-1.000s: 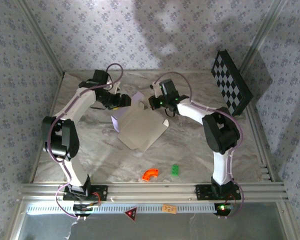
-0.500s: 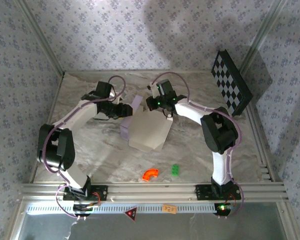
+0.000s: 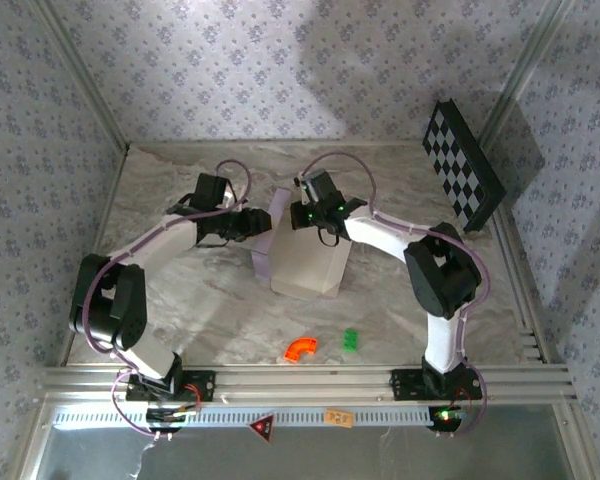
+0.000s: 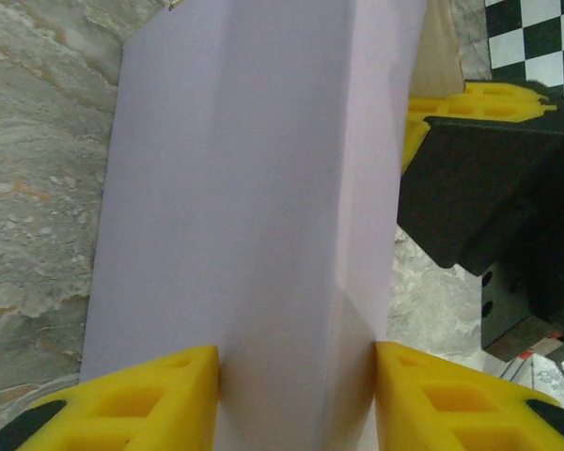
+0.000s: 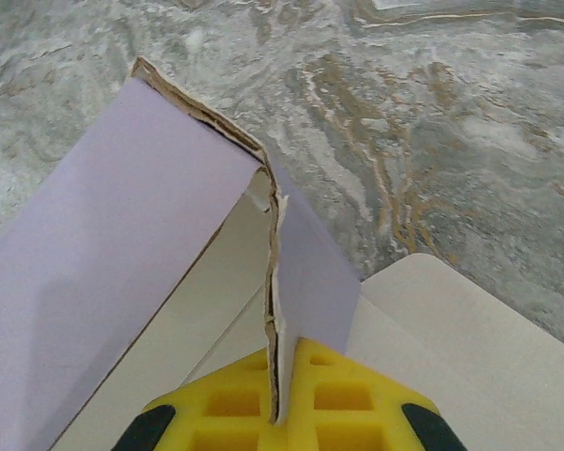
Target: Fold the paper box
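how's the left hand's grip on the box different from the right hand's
The left hand straddles a wide folded section of the box, its fingers set well apart; the right hand pinches one thin card edge, fingers nearly together. The left hand meets the box at its left side; the right hand meets it at the far edge. Both have yellow fingers and both grip the same box.

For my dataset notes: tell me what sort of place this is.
Probably a lab robot cell, not a home: an aluminium rail along the near edge, patterned backdrop walls boxing in a marble-look table, and a checkered board, likely for camera calibration.
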Action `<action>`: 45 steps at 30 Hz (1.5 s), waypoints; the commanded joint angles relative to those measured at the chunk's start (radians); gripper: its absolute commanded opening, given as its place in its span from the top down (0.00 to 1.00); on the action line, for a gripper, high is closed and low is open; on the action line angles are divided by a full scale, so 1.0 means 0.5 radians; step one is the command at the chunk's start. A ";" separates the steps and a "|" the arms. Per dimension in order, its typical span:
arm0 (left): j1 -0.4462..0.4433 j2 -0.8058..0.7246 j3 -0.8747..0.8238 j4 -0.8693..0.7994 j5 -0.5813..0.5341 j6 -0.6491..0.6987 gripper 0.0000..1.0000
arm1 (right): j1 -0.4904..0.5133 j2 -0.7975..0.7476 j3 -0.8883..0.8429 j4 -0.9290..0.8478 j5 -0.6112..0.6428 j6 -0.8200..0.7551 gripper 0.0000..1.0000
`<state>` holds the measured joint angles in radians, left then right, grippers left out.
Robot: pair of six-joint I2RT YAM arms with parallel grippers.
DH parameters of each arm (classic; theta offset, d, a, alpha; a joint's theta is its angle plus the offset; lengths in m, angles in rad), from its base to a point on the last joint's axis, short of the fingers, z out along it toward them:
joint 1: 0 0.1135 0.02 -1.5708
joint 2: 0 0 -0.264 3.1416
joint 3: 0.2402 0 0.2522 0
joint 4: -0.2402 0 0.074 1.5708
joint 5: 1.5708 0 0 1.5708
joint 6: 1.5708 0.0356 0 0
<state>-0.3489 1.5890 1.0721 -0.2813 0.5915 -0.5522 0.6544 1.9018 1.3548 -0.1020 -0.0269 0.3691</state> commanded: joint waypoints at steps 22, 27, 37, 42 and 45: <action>-0.078 -0.226 0.121 -0.080 -0.475 -0.207 0.40 | 0.173 -0.072 -0.393 0.169 0.373 0.261 0.99; -0.086 -0.020 0.414 -0.260 -0.487 -0.180 0.32 | 0.171 -0.076 -0.404 0.214 0.349 0.245 0.98; -0.165 0.470 0.980 -0.584 -0.534 -0.077 0.22 | 0.179 -0.114 -0.455 0.384 0.329 0.155 0.97; -0.224 0.614 1.139 -0.701 -0.623 -0.058 0.16 | 0.187 -0.110 -0.449 0.403 0.316 0.134 0.98; -0.250 0.659 1.193 -0.721 -0.643 -0.061 0.15 | 0.190 -0.113 -0.448 0.405 0.320 0.115 0.98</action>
<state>-0.4614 1.9026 1.6135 -0.5861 0.2966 -0.5987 0.7368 1.8397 1.1561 0.1486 0.1509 0.4549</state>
